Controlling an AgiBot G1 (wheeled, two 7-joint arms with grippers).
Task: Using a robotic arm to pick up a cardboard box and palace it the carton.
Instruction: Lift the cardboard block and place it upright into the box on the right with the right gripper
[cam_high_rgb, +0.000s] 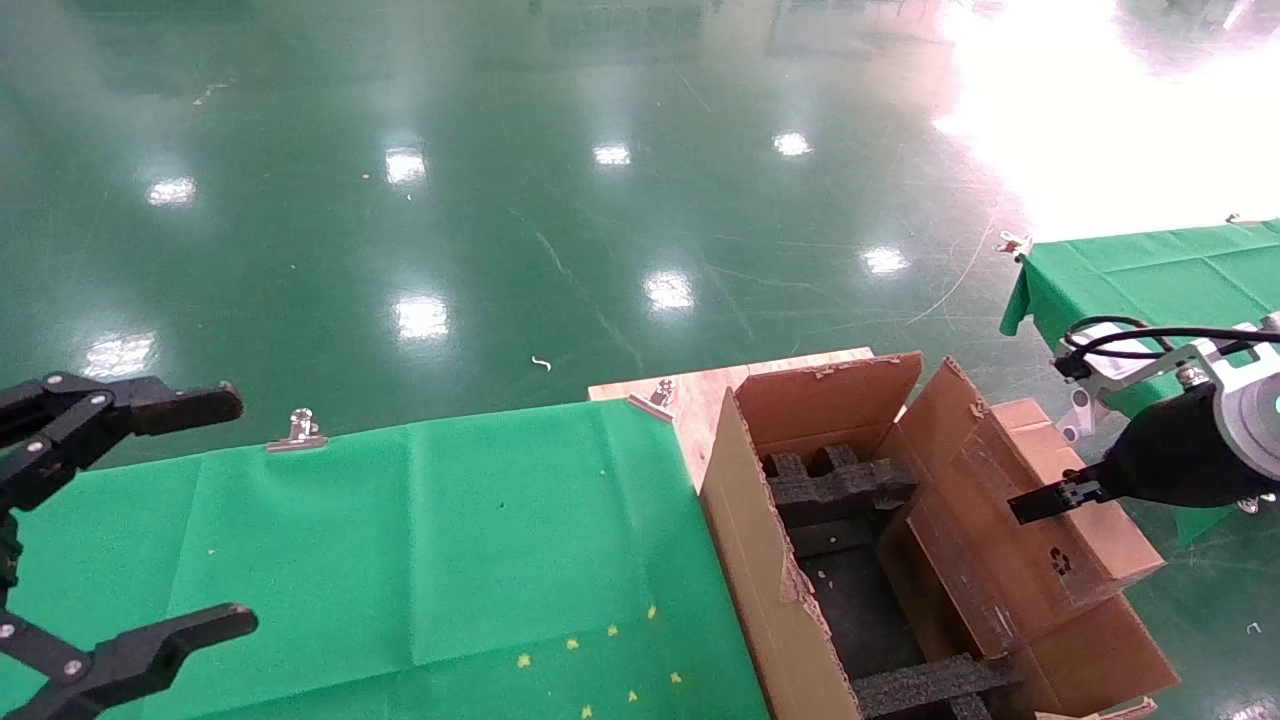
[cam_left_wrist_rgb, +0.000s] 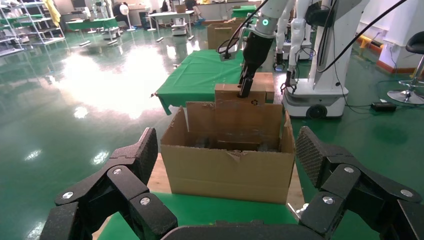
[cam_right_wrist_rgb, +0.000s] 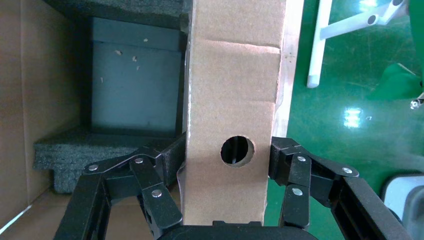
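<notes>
My right gripper (cam_high_rgb: 1045, 500), on the white arm, is shut on the cardboard box (cam_high_rgb: 1040, 585), a flat brown box held on edge with its recycling mark facing out. The box hangs over the right side of the carton (cam_high_rgb: 750, 560), a large open carton with torn flaps and black foam inserts (cam_high_rgb: 840, 480). In the right wrist view the gripper (cam_right_wrist_rgb: 227, 160) pinches both broad faces of the box (cam_right_wrist_rgb: 232, 90), just beside its round hole (cam_right_wrist_rgb: 237, 151). My left gripper (cam_high_rgb: 235, 510) is open and empty at the far left, over the green table.
A green cloth table (cam_high_rgb: 450, 540) with metal clips (cam_high_rgb: 300, 430) lies left of the carton. A wooden board (cam_high_rgb: 700, 390) shows behind it. A second green table (cam_high_rgb: 1150, 270) stands at the right. Another robot's base (cam_left_wrist_rgb: 320, 95) stands behind the carton in the left wrist view.
</notes>
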